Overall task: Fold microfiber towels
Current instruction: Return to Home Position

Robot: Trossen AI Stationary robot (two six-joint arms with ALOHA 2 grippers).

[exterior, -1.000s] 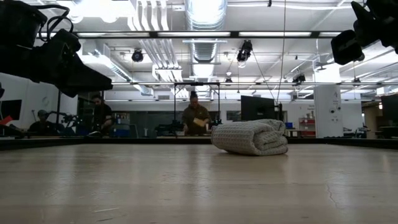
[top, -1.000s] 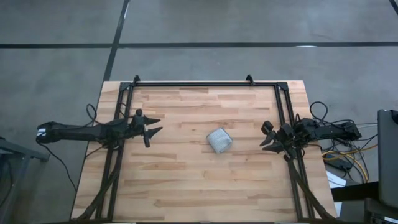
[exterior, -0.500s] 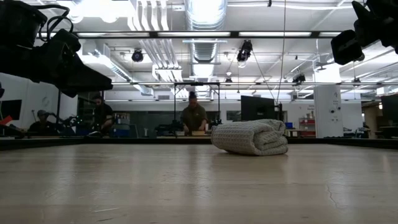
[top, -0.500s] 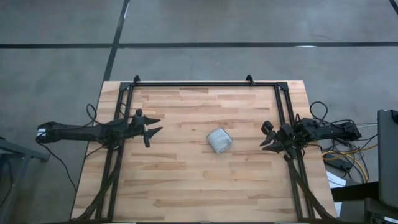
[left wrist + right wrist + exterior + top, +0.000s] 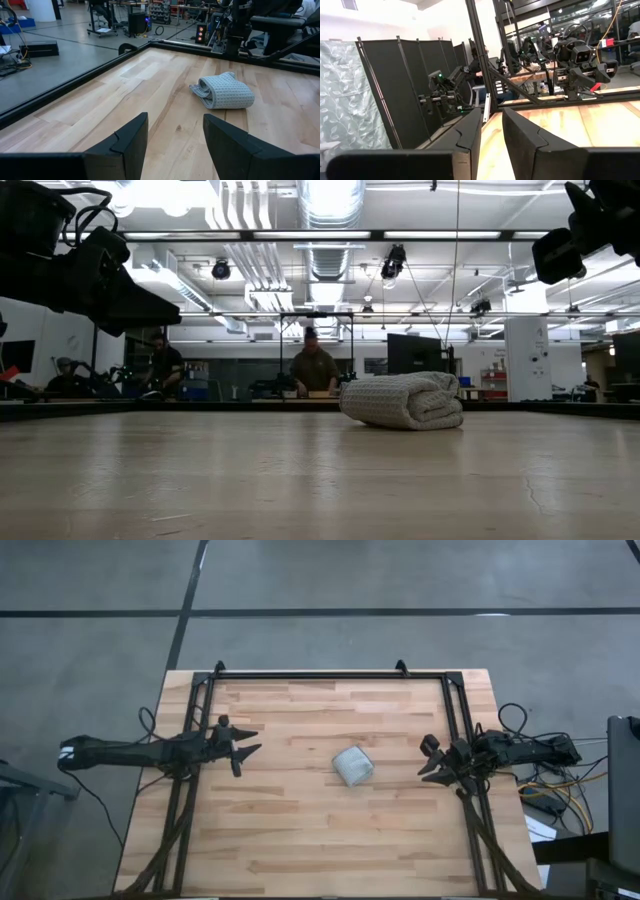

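So, quick status from my side of things. Over at 9 o'clock on the pale wooden plank table (image 5: pixel 300 840), my left gripper (image 5: pixel 254 741) hangs above the wood. Its two dark fingers (image 5: pixel 131 137) are about half open with nothing between them.

Next along, the light grey-blue microfiber towel (image 5: pixel 352 765) sits as a chunky folded bundle just toward 3 o'clock of the table's middle. It's resting on the boards, well apart from both grippers. From the low view it reads as a rolled-over stack with layered edges.

At 3 o'clock, near the black frame rail (image 5: pixel 448 730), my right gripper (image 5: pixel 426 766) is also empty. Its fingers are parted, though the gap is narrower than the left's.

My read: the folding looks finished and both arms are already at rest. What's next shouldn't need any contact. It's just keeping both arms still where they are.

Writing-wise, nothing legible. There's a small white mark (image 5: pixel 67 751) on my left arm, but it's too tiny to read.
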